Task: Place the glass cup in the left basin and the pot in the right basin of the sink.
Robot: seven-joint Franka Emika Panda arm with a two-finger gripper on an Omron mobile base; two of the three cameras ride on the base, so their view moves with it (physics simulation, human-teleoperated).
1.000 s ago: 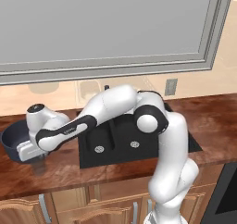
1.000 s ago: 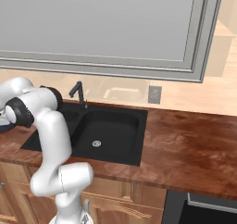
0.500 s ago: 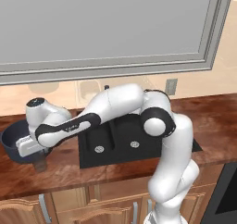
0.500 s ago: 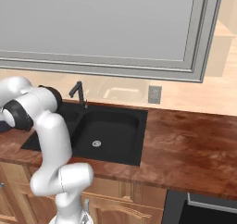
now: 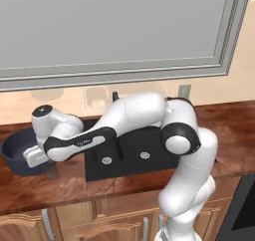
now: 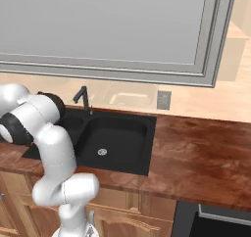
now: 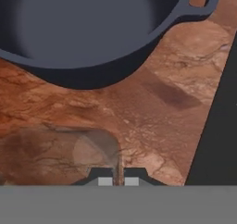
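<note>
The small see-through smoky tumbler (image 7: 60, 151) is held above the brown marbled counter (image 7: 152, 126), its rim pinched between the gripper's (image 7: 118, 179) nearly closed tips; the wide dark blue-grey pot (image 7: 88, 28) sits upright just beyond, one loop handle (image 7: 203, 3) toward the black sink (image 5: 134, 153).

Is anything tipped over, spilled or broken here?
Nothing stands out. The pot sits upright on the counter, and the tool is pinched shut on the rim of the glass cup. I can't tell whether the cup is tilted.
</note>
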